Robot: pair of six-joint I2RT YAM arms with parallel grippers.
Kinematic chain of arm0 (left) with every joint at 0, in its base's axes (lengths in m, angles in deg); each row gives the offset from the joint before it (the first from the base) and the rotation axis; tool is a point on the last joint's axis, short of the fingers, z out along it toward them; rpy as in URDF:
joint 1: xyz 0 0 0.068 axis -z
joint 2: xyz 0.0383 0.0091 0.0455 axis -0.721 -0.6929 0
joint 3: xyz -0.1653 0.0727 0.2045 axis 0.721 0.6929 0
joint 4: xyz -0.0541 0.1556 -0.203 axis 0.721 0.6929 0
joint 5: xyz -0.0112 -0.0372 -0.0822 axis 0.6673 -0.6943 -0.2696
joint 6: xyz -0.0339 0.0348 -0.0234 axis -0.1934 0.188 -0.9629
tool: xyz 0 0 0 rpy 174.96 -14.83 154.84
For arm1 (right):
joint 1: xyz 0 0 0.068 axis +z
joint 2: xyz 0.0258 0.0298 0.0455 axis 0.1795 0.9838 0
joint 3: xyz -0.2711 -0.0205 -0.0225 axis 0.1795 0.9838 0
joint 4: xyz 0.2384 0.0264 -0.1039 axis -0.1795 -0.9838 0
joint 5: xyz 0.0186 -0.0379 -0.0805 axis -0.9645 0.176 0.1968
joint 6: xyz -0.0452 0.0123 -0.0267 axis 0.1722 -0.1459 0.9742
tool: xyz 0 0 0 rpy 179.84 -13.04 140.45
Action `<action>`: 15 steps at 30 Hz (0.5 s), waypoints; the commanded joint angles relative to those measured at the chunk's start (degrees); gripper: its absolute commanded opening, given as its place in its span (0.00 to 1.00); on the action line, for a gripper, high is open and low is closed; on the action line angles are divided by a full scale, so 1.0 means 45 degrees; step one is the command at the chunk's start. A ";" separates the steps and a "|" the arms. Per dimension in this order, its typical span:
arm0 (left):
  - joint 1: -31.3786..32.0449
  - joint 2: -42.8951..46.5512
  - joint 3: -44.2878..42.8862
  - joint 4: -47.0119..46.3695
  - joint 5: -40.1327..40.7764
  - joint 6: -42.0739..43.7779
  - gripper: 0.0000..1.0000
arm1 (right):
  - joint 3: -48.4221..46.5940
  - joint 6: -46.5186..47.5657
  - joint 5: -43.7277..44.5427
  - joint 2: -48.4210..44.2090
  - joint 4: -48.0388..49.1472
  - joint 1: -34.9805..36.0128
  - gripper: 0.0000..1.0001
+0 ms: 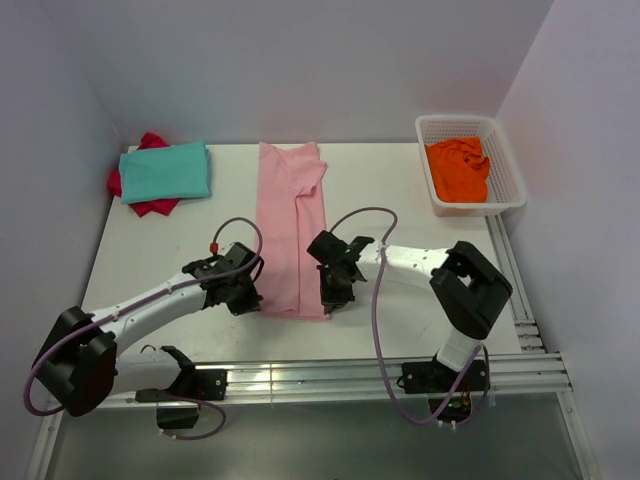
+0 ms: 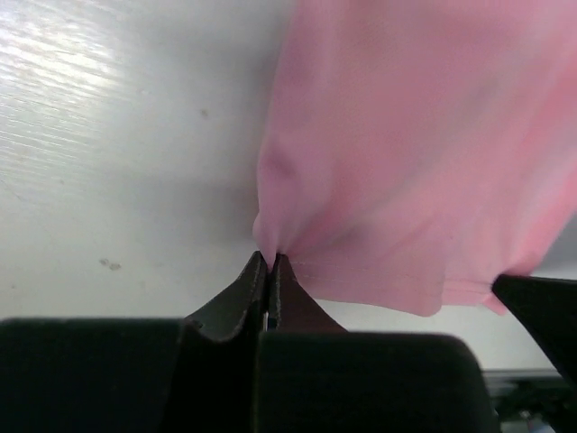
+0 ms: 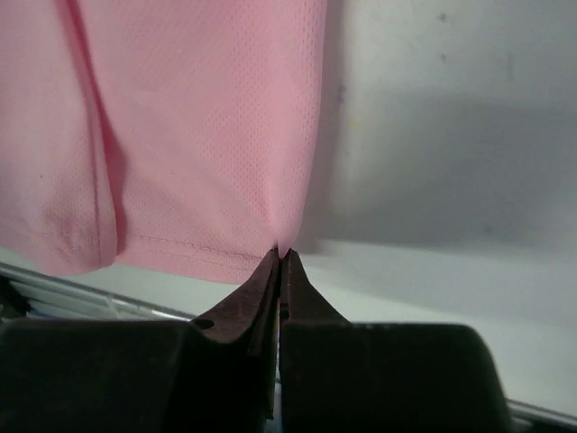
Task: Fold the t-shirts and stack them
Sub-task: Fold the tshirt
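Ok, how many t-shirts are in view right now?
4. A pink tee lies mid-table; a folded teal tee sits on a red tee far left; an orange tee is in the white basket far right. More could hide under it.

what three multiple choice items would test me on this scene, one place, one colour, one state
1. Where is the orange t-shirt? A atop the far-left stack; B in the white basket; C draped over the right arm.
2. Which colour t-shirt lies on the red t-shirt? A orange; B white; C teal.
3. How do both arms' jaws stand? A shut on the pink t-shirt's near hem; B open above it; C shut on nothing.
Key: 1 B, it sits inside the basket at far right. 2 C, the folded teal t-shirt covers most of the red one. 3 A, each wrist view shows the jaws pinching pink cloth.
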 commanded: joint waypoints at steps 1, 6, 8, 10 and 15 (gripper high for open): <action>0.0228 0.0694 -0.1220 0.1270 -0.0156 -0.0110 0.00 | -0.0193 0.0485 0.0448 -0.1272 -0.1721 0.0085 0.00; 0.0307 0.0716 -0.2295 0.2522 -0.0078 -0.0286 0.00 | -0.1048 0.0602 0.0740 -0.2035 -0.2968 0.0065 0.00; 0.0326 0.0540 -0.3017 0.2854 -0.0059 -0.0248 0.00 | -0.1577 0.0680 0.1012 -0.1997 -0.3322 0.0046 0.00; 0.0307 0.0209 -0.3854 0.3050 0.0096 -0.0189 0.00 | -0.2475 0.0856 0.1228 -0.1782 -0.3908 -0.0110 0.00; 0.0151 -0.0865 -0.5810 0.3656 0.0683 0.0377 0.00 | -0.4952 0.1674 0.1600 -0.0886 -0.4962 -0.0929 0.00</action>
